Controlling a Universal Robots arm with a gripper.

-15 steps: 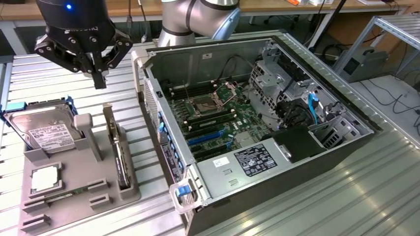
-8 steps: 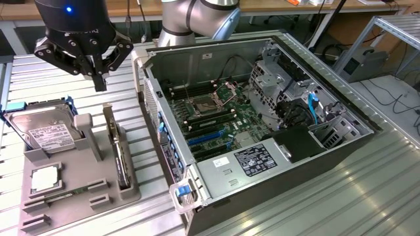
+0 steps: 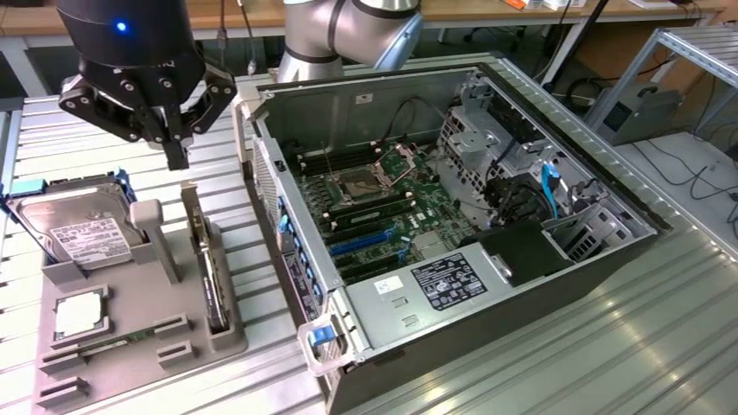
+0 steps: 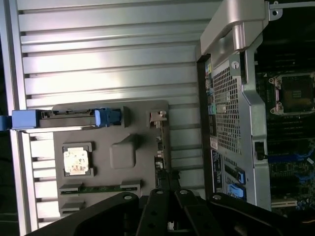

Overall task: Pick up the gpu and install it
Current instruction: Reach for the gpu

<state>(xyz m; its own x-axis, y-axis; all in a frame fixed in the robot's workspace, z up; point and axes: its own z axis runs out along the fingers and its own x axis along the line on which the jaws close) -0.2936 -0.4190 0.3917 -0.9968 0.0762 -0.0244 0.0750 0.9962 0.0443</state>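
The gpu (image 3: 207, 259) stands on its long edge in a slot of the grey parts holder (image 3: 173, 337), thin and dark, at the exterior view's left. My gripper (image 3: 176, 157) hangs above the card's far end, fingers shut together, nothing between them, not touching it. In the wrist view the gpu (image 4: 159, 147) shows edge-on on the holder (image 4: 110, 147), its silver bracket end farthest from my gripper (image 4: 170, 189). The open computer case (image 3: 346, 104) lies beside the holder, with blue expansion slots (image 3: 363, 242) on its motherboard.
On the holder there are also a silver hard drive (image 3: 75, 229) with blue rails, a processor chip (image 3: 79, 313) and a green memory stick (image 3: 110, 346). The case wall (image 4: 236, 98) rises close beside the holder. Everything rests on a ribbed metal table (image 3: 600, 346).
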